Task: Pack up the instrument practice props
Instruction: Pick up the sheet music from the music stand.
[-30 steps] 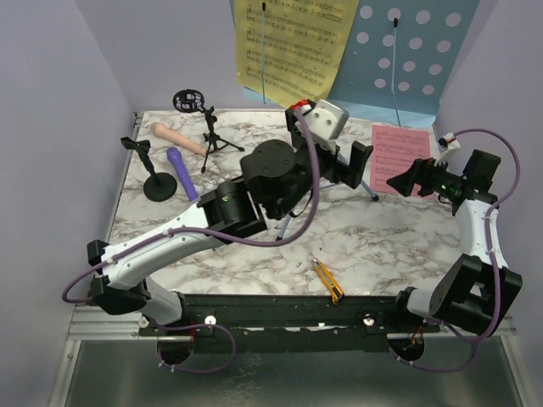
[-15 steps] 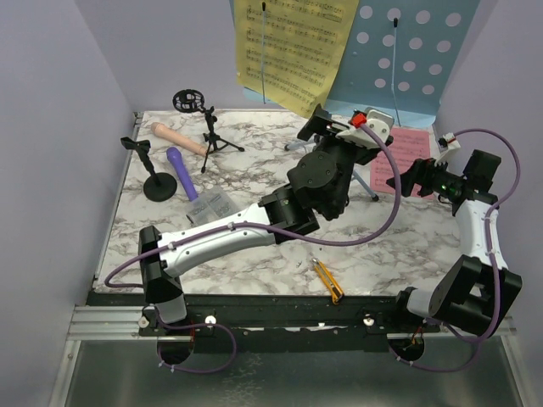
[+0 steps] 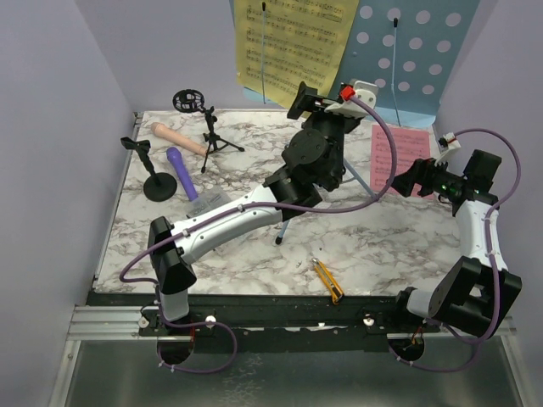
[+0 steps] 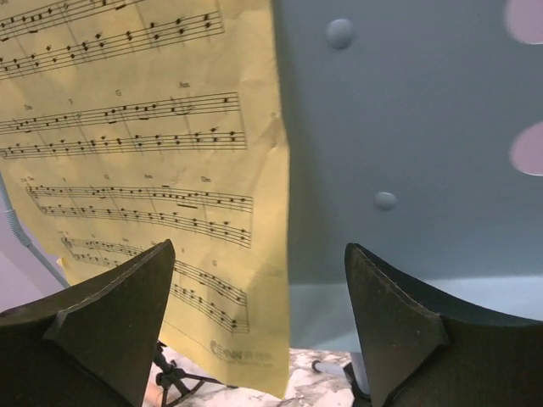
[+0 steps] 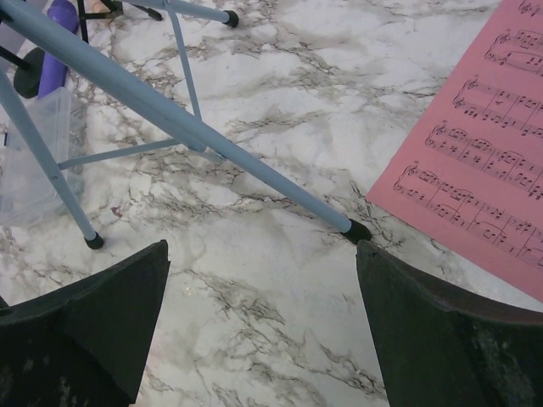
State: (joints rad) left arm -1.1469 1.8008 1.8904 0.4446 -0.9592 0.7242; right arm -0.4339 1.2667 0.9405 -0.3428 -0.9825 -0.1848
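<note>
From here my left gripper (image 3: 319,103) is raised high at the far side of the table (image 3: 382,246). Its fingers are spread wide with nothing between them. In the left wrist view it (image 4: 259,254) faces the yellow sheet-music page (image 4: 136,170) and the light-blue music rack (image 4: 407,127). The page's right edge lies over the rack's face.

The rack (image 3: 407,51) stands at the far edge, right of centre, with the yellow page (image 3: 293,47) on its left part. The tripod legs (image 5: 195,127) spread out over the marble below. One black foot sits just beside the left edge of the pink sheet-music page (image 5: 475,178).

That pink page (image 3: 399,157) lies flat at the far right. My right gripper (image 3: 407,181) hovers over its near part, fingers also parted and holding nothing (image 5: 261,254).

On the far left, the beige microphone (image 3: 176,138) and the purple microphone (image 3: 181,173) lie on the table near each other. The round-based mic mount (image 3: 157,182) stands just left of the purple one. The tripod mic mount (image 3: 208,127) stands to the right of the beige one.

A clear plastic box (image 5: 30,161) shows at the left edge of the right wrist view. A yellow-and-black utility knife (image 3: 327,281) lies near the front edge
</note>
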